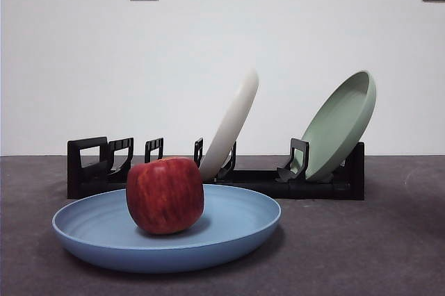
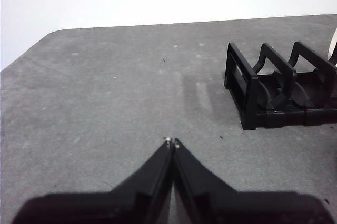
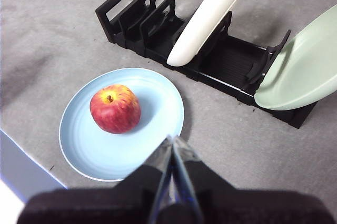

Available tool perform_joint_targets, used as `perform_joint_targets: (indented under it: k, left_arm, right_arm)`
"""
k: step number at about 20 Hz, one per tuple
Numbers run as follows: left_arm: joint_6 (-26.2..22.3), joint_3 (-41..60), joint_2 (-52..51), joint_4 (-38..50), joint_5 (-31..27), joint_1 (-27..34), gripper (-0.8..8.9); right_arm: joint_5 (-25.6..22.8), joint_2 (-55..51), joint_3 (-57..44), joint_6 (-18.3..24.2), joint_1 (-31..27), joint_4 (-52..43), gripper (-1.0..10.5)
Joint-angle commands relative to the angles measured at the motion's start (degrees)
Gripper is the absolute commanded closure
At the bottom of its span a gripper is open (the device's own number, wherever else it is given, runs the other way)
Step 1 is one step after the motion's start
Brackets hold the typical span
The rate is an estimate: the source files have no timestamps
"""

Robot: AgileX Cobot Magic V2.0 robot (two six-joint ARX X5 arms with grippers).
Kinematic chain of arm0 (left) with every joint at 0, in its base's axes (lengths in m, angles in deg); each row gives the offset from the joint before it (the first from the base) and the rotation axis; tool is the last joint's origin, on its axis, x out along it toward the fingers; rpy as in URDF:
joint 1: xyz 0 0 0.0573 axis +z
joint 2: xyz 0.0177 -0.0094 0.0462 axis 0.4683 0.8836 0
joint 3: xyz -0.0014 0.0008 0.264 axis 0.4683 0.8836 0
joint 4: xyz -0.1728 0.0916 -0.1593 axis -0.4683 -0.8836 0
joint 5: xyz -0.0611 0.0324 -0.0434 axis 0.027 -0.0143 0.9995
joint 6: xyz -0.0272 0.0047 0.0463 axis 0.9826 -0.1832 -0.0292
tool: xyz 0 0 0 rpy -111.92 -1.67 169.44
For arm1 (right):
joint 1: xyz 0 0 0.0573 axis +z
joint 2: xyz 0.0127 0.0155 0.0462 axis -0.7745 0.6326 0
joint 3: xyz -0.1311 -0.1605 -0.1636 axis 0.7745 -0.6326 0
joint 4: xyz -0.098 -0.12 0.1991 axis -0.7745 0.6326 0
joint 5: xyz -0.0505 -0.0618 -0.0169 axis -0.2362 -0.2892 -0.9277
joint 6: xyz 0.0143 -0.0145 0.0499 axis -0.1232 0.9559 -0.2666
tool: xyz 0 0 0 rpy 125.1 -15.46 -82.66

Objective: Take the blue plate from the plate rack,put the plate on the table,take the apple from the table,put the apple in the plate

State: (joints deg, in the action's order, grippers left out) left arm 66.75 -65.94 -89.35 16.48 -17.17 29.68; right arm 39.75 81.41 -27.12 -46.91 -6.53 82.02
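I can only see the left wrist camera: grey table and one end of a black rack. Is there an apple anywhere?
Observer: Yes, the apple sits in the blue plate, on the table in front of the plate rack.
Operator: Is the rack holding anything?
Observer: Two plates lean in it, a cream-white plate and a pale green plate.
Operator: And the other pincer?
Observer: The right pincer is shut and empty, high up and off to the right of the blue plate.
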Motion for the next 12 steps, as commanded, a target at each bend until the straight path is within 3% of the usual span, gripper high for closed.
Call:
perform_joint_targets:
  k: [1,12]
  left_arm:
    - [1.16,0.79,-0.17,-0.26,0.13,0.17,8.14]
    - [1.66,0.79,-0.17,0.2,0.07,0.22,8.14]
  right_arm:
    - [-0.15,-0.04,-0.39,-0.52,0.02,-0.22,9.5]
    - [-0.15,-0.07,-0.39,-0.55,0.02,-0.22,9.5]
